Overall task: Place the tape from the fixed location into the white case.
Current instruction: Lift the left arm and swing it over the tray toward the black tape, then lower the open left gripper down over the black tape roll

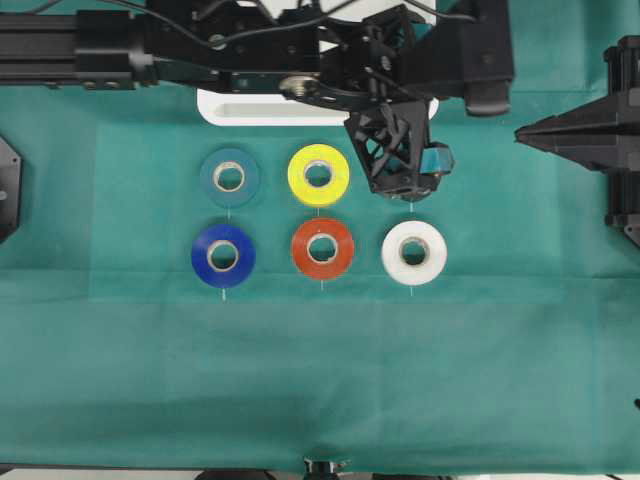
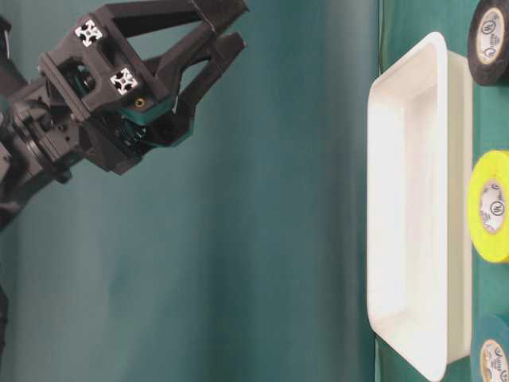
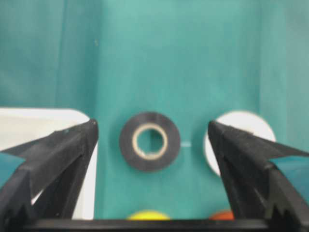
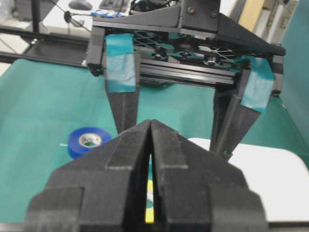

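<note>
Approach step. The left tool (image 3: 152, 145) hangs with jaws wide apart over the black tape (image 3: 149, 141), which lies on the bench beside the white case (image 2: 413, 199). Next: descend, straddle the roll, close.

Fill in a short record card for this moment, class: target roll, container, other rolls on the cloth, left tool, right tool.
target roll: black tape, flat on the green cloth, seen between the left tool's fingers
container: white case, no roll seen inside
other rolls: teal, yellow, blue, red-orange, white
left tool: open, above the black tape, not gripping
right tool: shut, holding nothing
</note>
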`<move>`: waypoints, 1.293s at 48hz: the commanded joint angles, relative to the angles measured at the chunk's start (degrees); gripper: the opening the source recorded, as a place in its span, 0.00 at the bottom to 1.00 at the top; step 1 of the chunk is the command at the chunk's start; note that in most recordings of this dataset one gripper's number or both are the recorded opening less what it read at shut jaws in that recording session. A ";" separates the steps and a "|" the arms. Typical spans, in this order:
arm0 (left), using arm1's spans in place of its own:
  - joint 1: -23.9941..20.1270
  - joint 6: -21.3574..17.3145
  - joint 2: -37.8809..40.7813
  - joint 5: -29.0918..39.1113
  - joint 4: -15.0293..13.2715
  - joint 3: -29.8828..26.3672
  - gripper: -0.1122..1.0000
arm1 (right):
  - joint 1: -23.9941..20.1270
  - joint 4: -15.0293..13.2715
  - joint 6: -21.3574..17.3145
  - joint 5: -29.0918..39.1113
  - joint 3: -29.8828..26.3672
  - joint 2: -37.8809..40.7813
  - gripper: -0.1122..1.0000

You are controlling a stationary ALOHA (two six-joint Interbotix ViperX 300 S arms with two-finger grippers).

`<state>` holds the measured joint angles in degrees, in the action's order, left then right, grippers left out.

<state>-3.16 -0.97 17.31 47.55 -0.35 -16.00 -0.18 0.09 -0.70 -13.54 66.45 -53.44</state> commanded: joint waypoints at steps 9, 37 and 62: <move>0.00 -0.09 0.88 6.15 0.26 -6.68 1.00 | -0.09 0.00 -0.09 -0.26 -1.49 0.44 0.10; 0.00 -0.09 0.88 6.33 0.26 -6.77 1.00 | -0.09 0.09 -0.09 0.00 -1.49 0.53 0.10; 1.32 -18.90 0.79 7.82 0.44 -6.42 1.00 | -0.09 0.09 -0.09 0.18 -1.58 0.44 0.10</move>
<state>-2.64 -17.84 19.51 55.37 0.00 -21.18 -0.18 0.18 -0.70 -13.18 66.45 -53.26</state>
